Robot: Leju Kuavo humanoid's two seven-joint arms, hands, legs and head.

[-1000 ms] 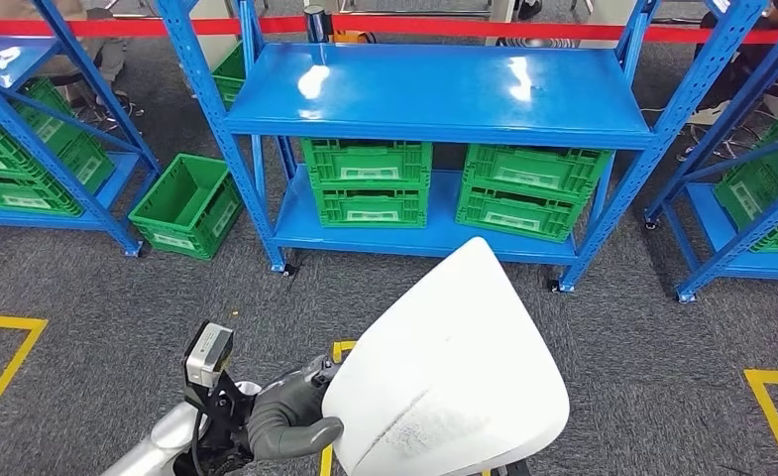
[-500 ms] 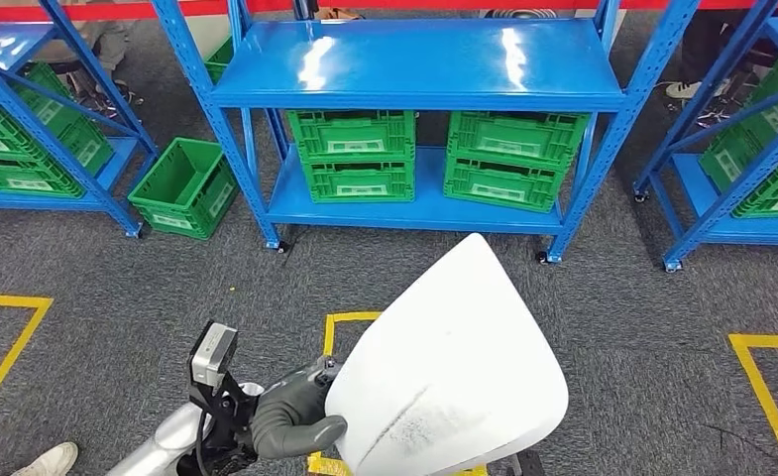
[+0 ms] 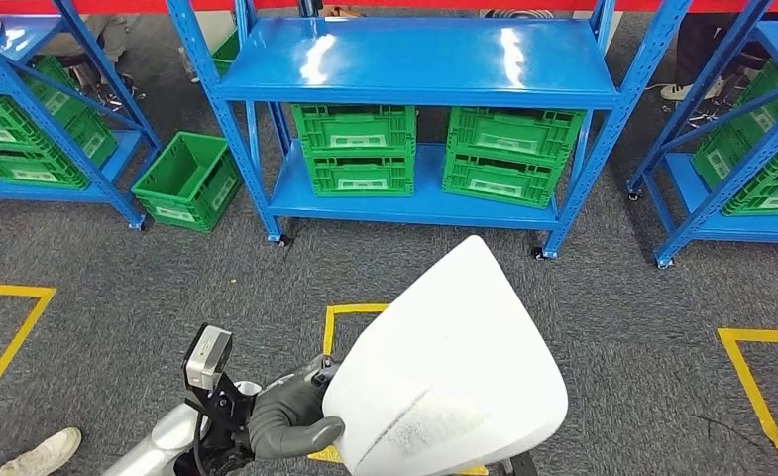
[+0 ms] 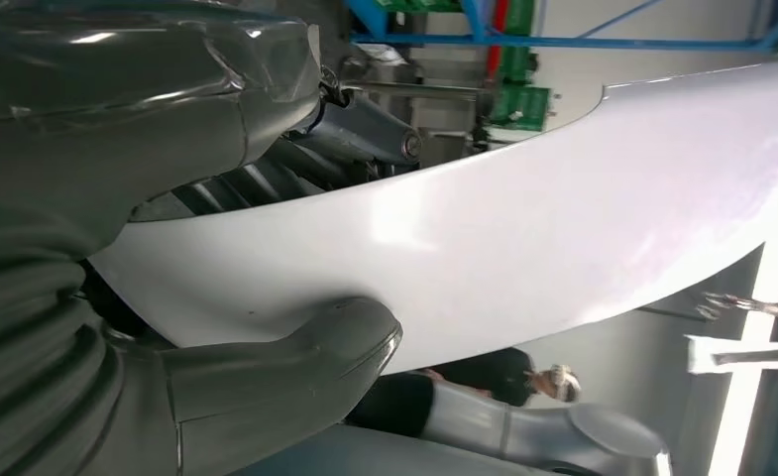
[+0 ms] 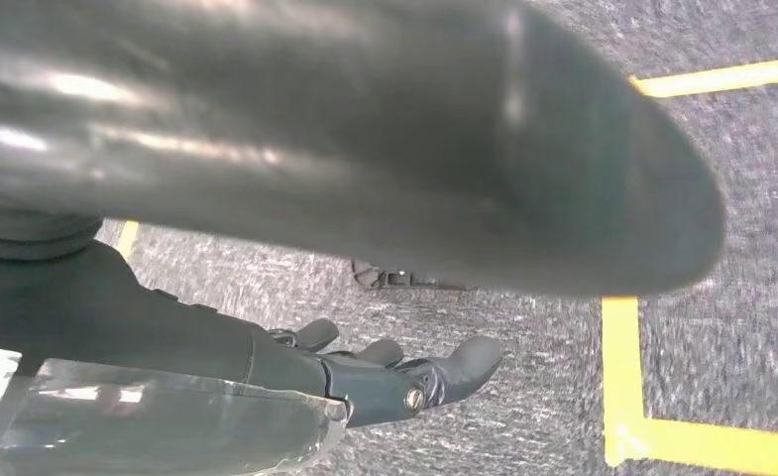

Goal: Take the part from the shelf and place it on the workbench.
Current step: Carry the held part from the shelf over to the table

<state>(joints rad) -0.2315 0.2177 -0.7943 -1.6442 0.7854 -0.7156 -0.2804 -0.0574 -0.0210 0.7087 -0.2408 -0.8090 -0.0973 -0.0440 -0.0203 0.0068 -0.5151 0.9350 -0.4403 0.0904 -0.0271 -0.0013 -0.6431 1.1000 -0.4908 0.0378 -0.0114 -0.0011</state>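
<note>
1. Left hand grips the part, a large white curved panel, by its left edge: thumb pressed on one face, darker fingers behind the other.
2. Part is held in the air in front of the robot, above grey carpet and a yellow floor marking. It is well short of the shelf.
3. Right hand hangs low over the carpet, fingers stretched out and apart, holding nothing.
4. Blue shelf stands straight ahead; its top board is bare blue and green crates sit on the lower board.
5. A loose green crate is on the floor by the shelf's left post.
6. A person's shoe is at the bottom left corner of the floor.
</note>
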